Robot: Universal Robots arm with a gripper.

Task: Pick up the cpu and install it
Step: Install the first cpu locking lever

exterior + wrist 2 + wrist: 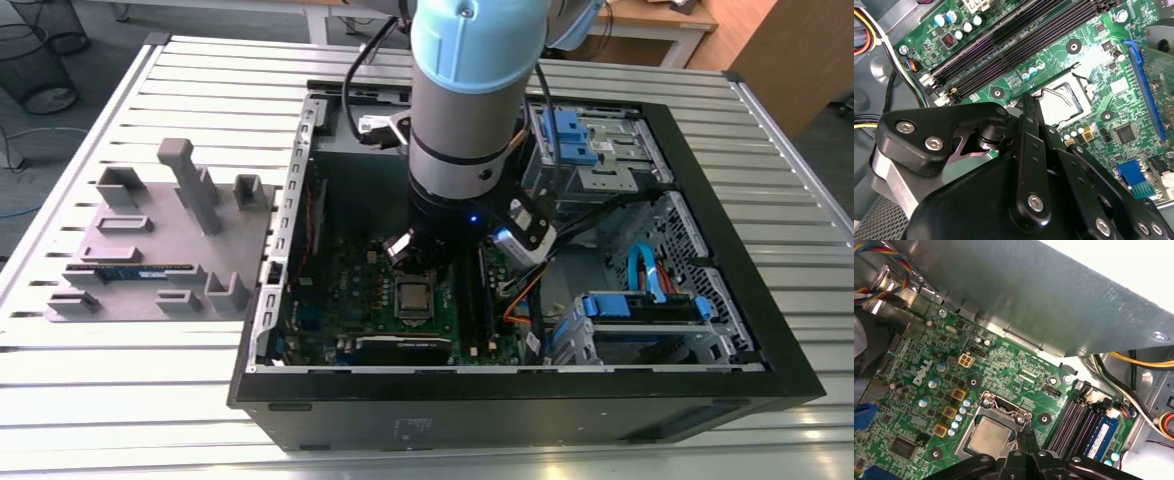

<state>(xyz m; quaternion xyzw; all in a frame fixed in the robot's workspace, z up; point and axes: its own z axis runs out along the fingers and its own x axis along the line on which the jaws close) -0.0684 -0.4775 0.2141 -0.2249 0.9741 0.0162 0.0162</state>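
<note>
CPU: the small flat square chip with a silvery metal top (988, 436) lies in the socket on the green motherboard (1019, 370), inside the open black computer case (747, 330).
Gripper: the black linkage-fingered gripper (1026, 437) hangs just above the socket's edge; its fingertips meet, closed on nothing.
Socket frame: the metal retention frame (1004, 407) looks lowered around the chip.
Risk: if the chip sits slightly askew, pressing could bend contacts; seating cannot be told.
Risk: the closed tips are near the chip's top and could scrape it.
Nearby: the blue memory stick (1102, 436) stands beside the socket.
</note>
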